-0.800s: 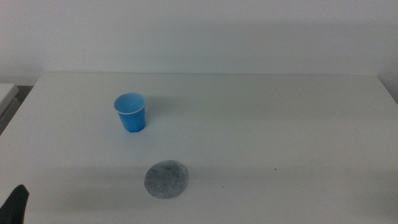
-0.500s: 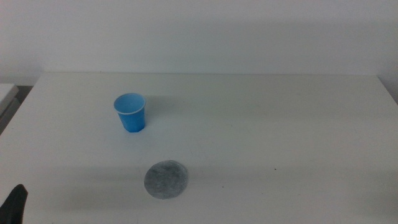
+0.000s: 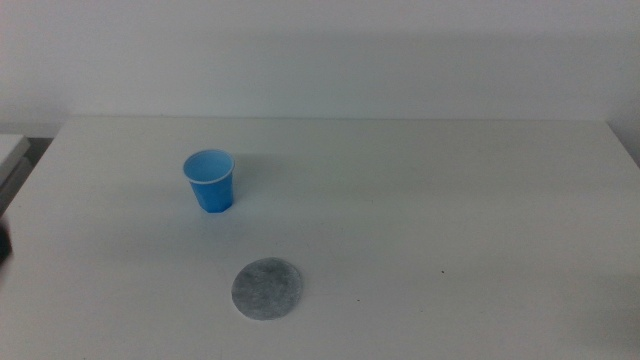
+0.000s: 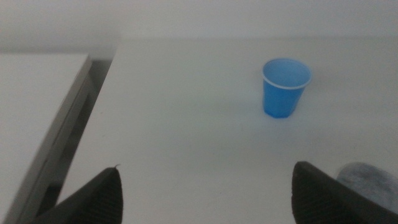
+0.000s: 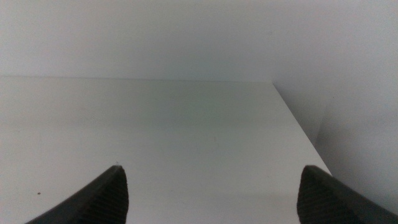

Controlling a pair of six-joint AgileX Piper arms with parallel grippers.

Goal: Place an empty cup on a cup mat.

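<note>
Cup (image 4: 285,87) sits upright on the white table (image 3: 420,200), well ahead of the left pincer (image 4: 205,193), whose jaws are spread wide with nothing between them. Mat (image 3: 267,289) lies flat nearer the camera and a bit to the right of the cup, apart from it; its edge pokes out past one jaw in the left wrist view. Right pincer (image 5: 211,193) is spread wide too, over bare table near the right edge.
</note>
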